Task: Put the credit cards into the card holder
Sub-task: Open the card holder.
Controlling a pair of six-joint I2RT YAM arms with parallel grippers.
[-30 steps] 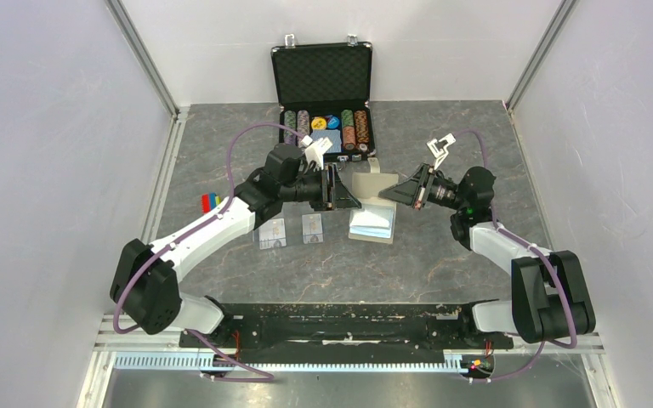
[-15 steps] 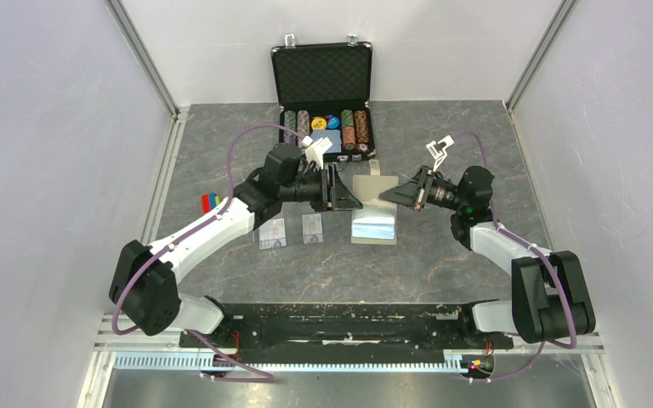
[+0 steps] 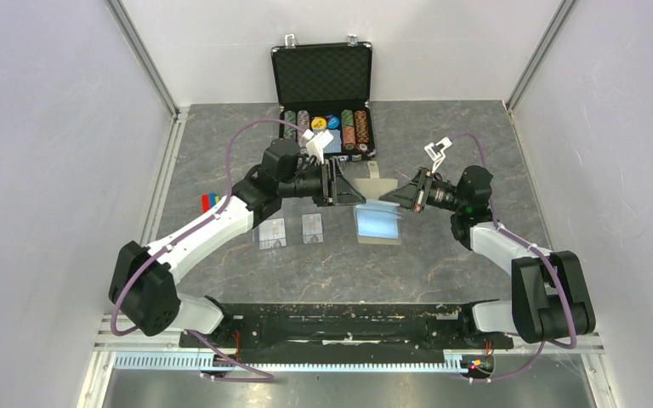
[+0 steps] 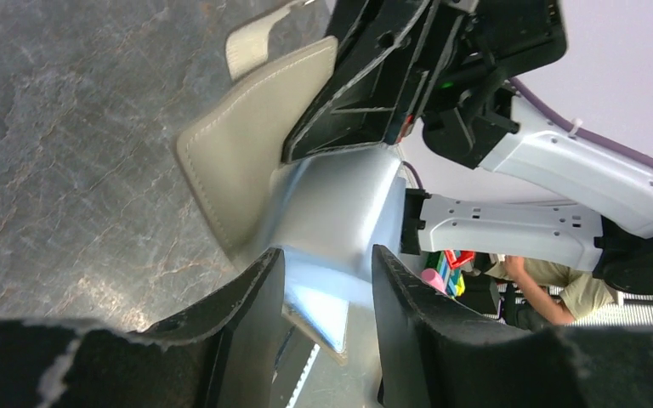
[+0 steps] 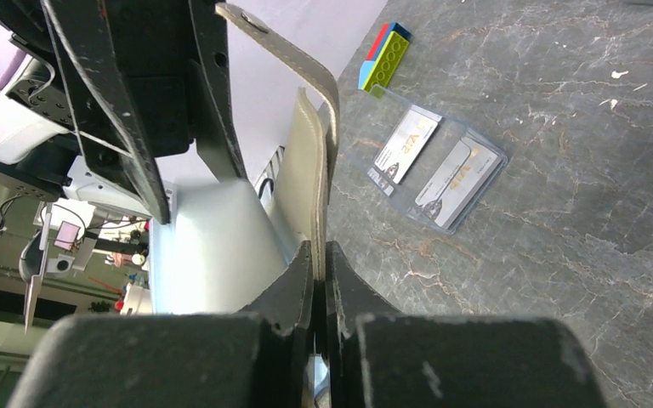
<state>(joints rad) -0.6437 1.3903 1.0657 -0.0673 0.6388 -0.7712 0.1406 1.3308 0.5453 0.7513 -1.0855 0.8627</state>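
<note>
The taupe card holder (image 3: 377, 223) hangs open between my two grippers, its light blue lining facing up. My right gripper (image 3: 397, 198) is shut on one taupe flap (image 5: 310, 161) and holds it upright; its tab strap curls above. My left gripper (image 3: 353, 194) is open, and its fingers (image 4: 255, 297) straddle the blue-lined part of the holder (image 4: 238, 161) without pinching it. The two whitish credit cards (image 3: 272, 232) (image 3: 312, 225) lie on the table inside clear sleeves, left of the holder. They also show in the right wrist view (image 5: 406, 144) (image 5: 459, 183).
An open black poker-chip case (image 3: 323, 93) stands at the back centre, just behind the left gripper. A small stack of coloured bricks (image 3: 211, 201) lies at the left, also in the right wrist view (image 5: 387, 55). Metal rails edge the grey stone table.
The card holder has shifted a little right and spread more open, lining up. My left gripper has moved only slightly. The right gripper has kept its hold.
</note>
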